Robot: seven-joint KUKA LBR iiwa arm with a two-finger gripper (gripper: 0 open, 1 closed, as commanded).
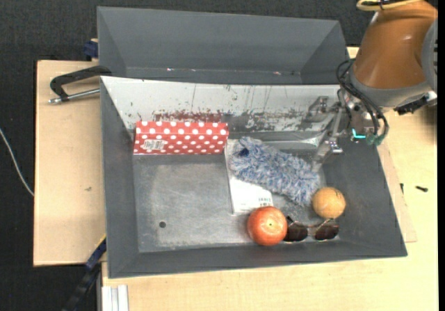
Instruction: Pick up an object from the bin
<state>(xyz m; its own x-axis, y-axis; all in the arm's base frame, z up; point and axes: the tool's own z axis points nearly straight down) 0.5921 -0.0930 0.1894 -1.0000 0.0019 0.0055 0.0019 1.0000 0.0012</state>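
My gripper (pixel 334 137) hangs at the bin's right side, near the back wall. It is just above the right end of a blue and white fluffy cloth (pixel 277 168) that lies in the middle right of the bin. Below the gripper, toward the front, an orange ball-shaped fruit (pixel 328 202) rests beside the cloth. I see nothing held in the gripper.
A red apple (pixel 266 225) and dark sunglasses (pixel 313 232) lie at the front right. A white card (pixel 250 198) pokes out from under the cloth. A red box with white dots (pixel 181 137) stands against the back wall on the left.
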